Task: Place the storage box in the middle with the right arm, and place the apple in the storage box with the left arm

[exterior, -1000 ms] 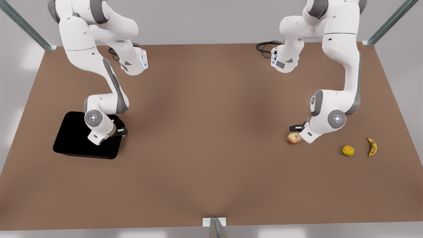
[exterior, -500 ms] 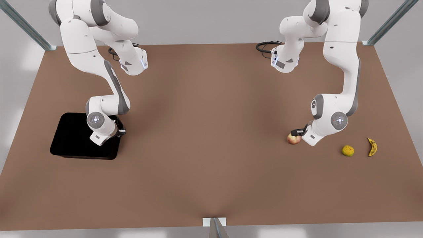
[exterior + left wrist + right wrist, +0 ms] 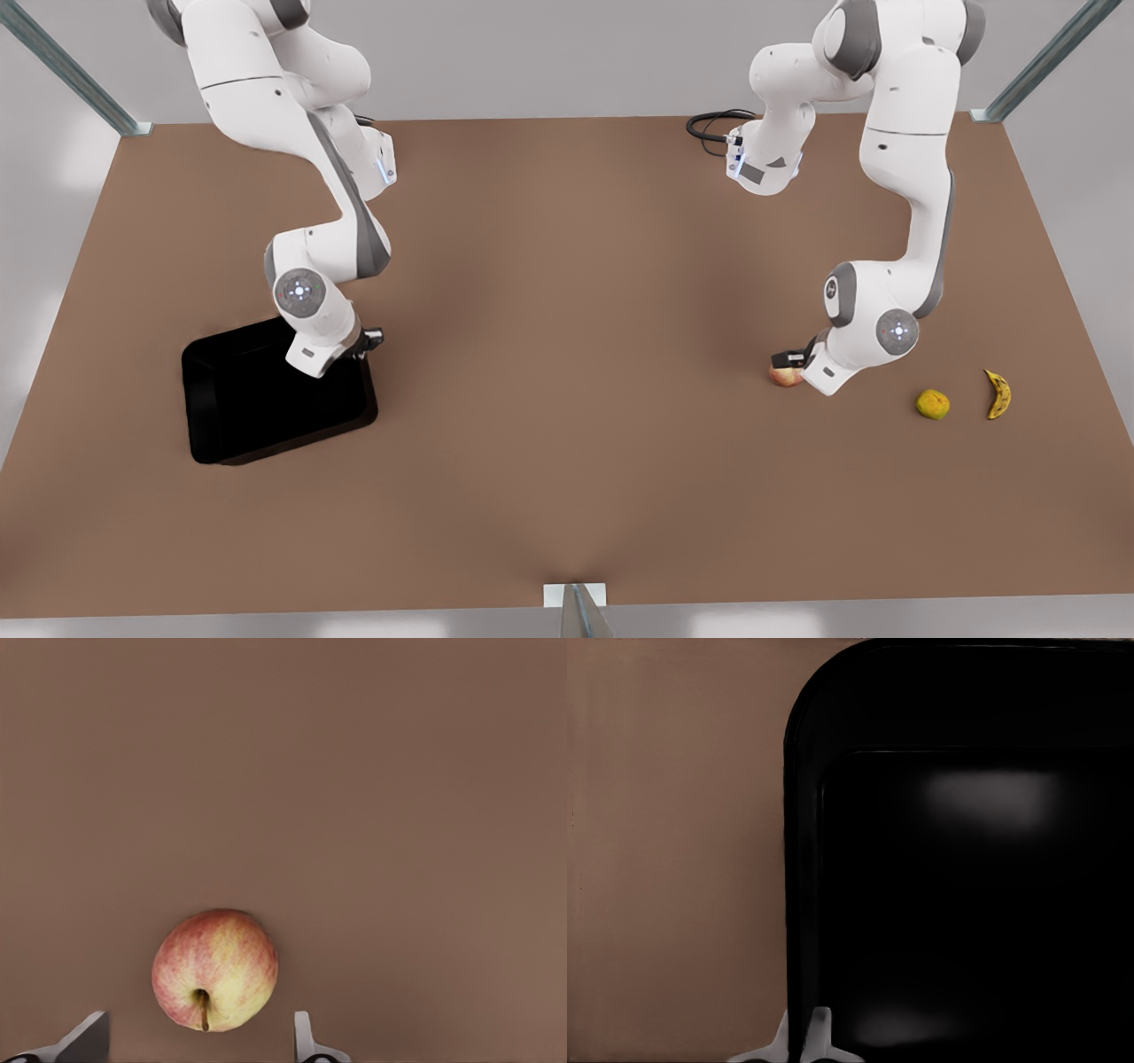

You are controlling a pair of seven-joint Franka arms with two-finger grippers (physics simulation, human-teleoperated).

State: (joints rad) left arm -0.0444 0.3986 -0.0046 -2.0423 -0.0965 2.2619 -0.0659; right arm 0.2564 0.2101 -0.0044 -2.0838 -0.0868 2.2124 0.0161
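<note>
**On the brown surface: one tool pinching the box wall, the other spread over the apple**

Nearest the front edge, toward the lower left of the front view, lies the storage box (image 3: pixel 266 403), a glossy black shallow bin turned at a slant on the brown surface (image 3: pixel 567 478). At its upper right corner the right tool (image 3: pixel 361 347) comes down on the rim. From the right wrist view, the two pale fingertips (image 3: pixel 819 1036) sit close together on either side of the box's side wall (image 3: pixel 799 904), closed on it, with bare surface outside the wall and the dark, shiny floor of the box inside.

Over on the right of the front view, at about the same depth, a yellow-green round fruit (image 3: pixel 932 405) and a spotted banana (image 3: pixel 998 394) lie near each other, well apart from the box. Slightly to their left sits the apple (image 3: pixel 785 376), red and yellowish, resting on the surface. The left tool (image 3: pixel 791 361) hangs just above it. In the left wrist view the apple (image 3: pixel 215 969) shows its short stem, and two grey fingertips (image 3: pixel 87 1038) stand spread wide, one on each side of the fruit, neither touching it.

Farther back, both white arms rise toward the far edge, where a black cable (image 3: pixel 713 124) coils beside the arm on the front view's right.
</note>
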